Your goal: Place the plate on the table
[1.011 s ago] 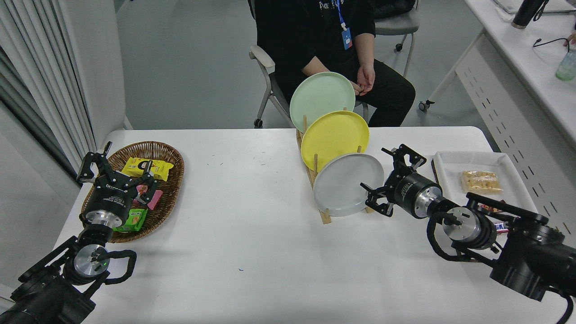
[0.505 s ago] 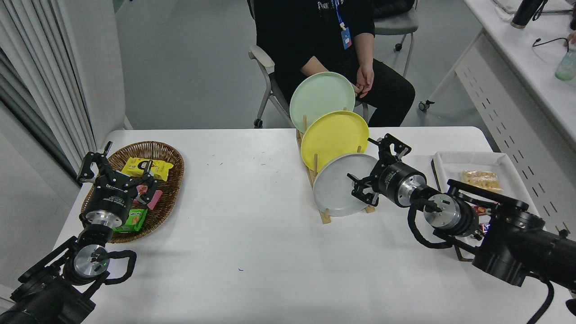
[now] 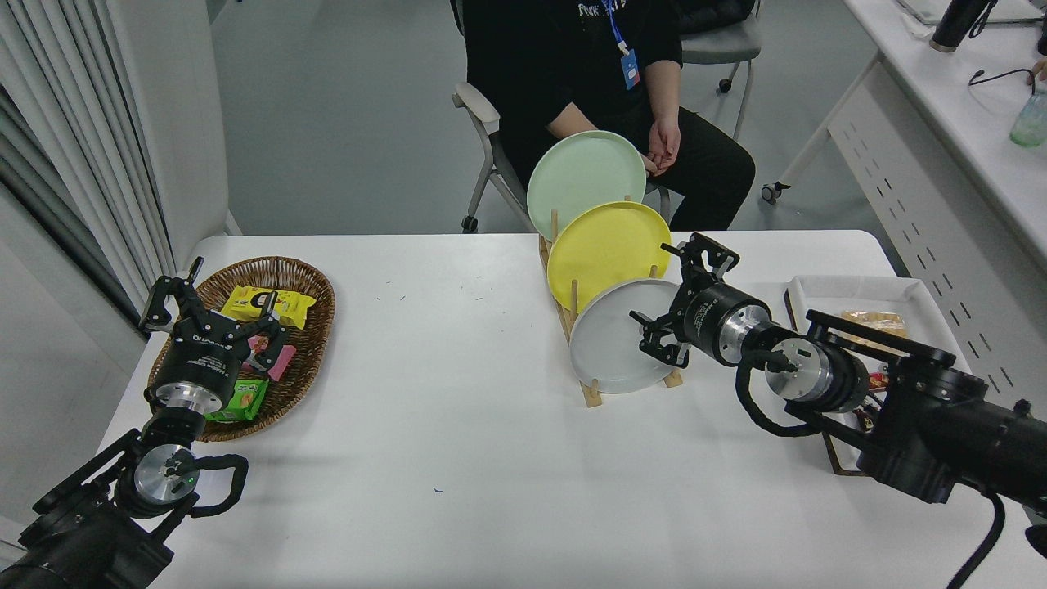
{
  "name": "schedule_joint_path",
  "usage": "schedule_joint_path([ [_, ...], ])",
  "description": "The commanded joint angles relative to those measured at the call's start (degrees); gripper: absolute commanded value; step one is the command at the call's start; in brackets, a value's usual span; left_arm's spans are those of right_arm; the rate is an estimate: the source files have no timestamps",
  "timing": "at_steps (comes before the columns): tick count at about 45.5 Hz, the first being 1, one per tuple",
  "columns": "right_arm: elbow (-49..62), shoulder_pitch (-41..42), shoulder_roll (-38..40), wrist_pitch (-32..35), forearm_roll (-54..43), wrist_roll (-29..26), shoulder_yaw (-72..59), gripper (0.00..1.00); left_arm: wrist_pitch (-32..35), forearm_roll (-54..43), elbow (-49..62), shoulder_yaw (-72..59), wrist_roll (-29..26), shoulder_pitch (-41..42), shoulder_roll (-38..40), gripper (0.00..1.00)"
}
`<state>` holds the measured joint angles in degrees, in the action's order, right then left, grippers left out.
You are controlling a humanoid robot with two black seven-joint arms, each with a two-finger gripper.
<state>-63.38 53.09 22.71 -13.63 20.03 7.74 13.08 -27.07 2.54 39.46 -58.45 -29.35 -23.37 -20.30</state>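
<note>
Now the right gripper (image 3: 671, 307) sits a little further left and up than half a second ago, having closed in from beside the rack a second back. Its fingers are spread wide, one near the plate's upper right rim and one over its right face, so the jaws bracket the plate's (image 3: 613, 343) right edge without clearly clamping it. The grey plate stands tilted on edge in the front slot of the wooden rack (image 3: 590, 393), where it was before, on the table (image 3: 458, 425). Behind it the yellow plate (image 3: 605, 249) and the mint-green plate (image 3: 582, 176) lean in the same rack, unmoved.

The right arm reaches in from the lower right, its wrist nearly level and pointing left toward the plate, passing in front of the white tray (image 3: 851, 290) of snacks. The left gripper (image 3: 214, 315) is parked at the lower left over the wicker basket (image 3: 307, 278), fingers spread, unchanged. A person (image 3: 589, 74) sits at the far side, hands in lap.
</note>
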Motion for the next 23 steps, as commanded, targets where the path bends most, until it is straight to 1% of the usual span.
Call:
schedule_joint_path([
  [1,0.7,0.3,0.1,-0.2,-2.4,-1.1,-0.1,0.99,0.0,0.0,0.0,0.0,0.0,0.0,0.0,0.98],
  [7,1.5,0.2,0.1,-0.2,-2.4,-1.2,-0.2,0.98,0.0,0.0,0.0,0.0,0.0,0.0,0.1,0.98],
  [10,1.8,0.3,0.1,-0.1,-2.4,-1.2,-0.2,0.91,0.0,0.0,0.0,0.0,0.0,0.1,0.0,0.98],
  [13,2.2,0.3,0.1,0.2,-2.5,-1.2,-0.1,0.89,0.0,0.0,0.0,0.0,0.0,0.1,0.0,0.98],
  [23,2.3,0.3,0.0,0.4,-2.5,-1.2,-0.1,0.78,0.0,0.0,0.0,0.0,0.0,0.0,0.0,0.98],
])
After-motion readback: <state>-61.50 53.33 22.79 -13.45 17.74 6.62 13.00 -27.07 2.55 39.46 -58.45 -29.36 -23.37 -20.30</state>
